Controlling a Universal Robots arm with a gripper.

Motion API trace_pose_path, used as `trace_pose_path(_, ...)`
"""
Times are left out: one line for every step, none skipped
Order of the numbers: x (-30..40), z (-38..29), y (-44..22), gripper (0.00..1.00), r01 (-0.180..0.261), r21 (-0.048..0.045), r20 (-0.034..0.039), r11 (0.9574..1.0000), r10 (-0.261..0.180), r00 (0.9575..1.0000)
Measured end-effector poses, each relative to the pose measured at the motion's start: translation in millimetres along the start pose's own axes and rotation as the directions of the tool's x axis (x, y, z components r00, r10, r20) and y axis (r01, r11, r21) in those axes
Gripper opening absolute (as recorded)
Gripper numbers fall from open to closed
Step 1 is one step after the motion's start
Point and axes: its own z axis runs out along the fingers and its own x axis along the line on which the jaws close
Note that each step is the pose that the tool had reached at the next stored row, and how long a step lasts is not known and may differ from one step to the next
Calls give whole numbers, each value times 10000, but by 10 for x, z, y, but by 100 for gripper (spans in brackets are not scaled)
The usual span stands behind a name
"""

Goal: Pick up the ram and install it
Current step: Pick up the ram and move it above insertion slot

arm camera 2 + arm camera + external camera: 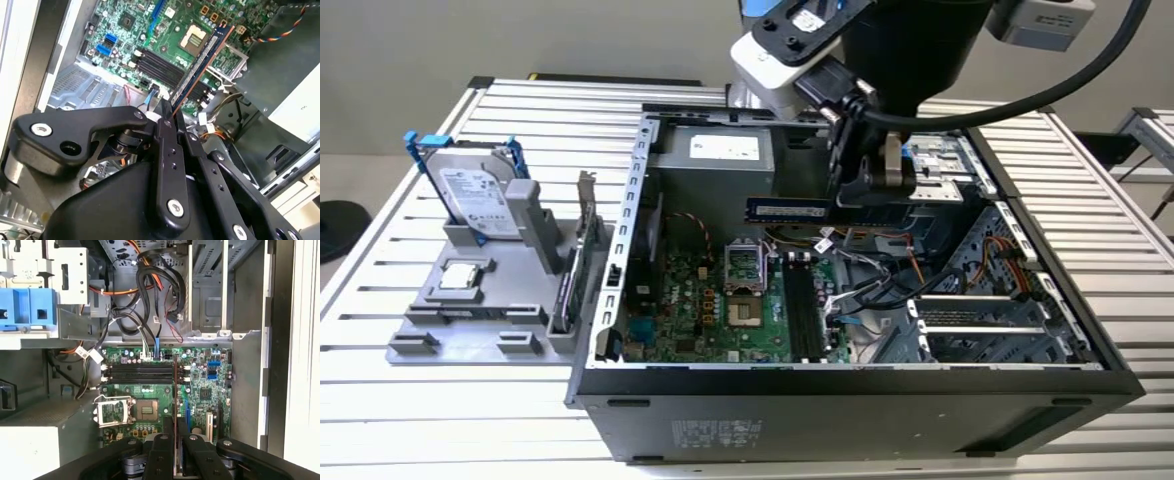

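the gripper (pixel 838 205) is pinching the ram (pixel 787 210) near its middle, holding the stick level and clear above the motherboard (pixel 707 310) inside the open computer case (pixel 854 400), crosswise to the black memory slots (pixel 803 305); a hard drive (pixel 474 195) is standing on a gray stand (pixel 467 315) at the exterior view's left.

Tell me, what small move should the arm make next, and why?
Probably turn the wrist. The gripper holds the ram above the motherboard, but the ram seems to lie crosswise to the empty memory slots, so it likely needs lining up before lowering.
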Motion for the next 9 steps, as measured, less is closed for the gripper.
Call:
trace_pose_path(0,0,13,0,0,0,-1,10000,0,10000)
trace_pose_path(1,0,25,0,0,1,1,10000,0,10000)
trace_pose_path(1,0,36,0,0,1,1,10000,0,10000)
trace_pose_path(1,0,48,0,0,1,0,10000,0,10000)
trace_pose_path(2,-1,59,0,0,2,1,10000,0,10000)
trace_pose_path(2,-1,70,0,0,2,0,10000,0,10000)
trace_pose_path(3,-1,81,0,0,2,-1,10000,0,10000)
trace_pose_path(3,-1,91,0,0,2,0,10000,0,10000)
trace_pose_path(3,-1,103,0,0,1,0,10000,0,10000)
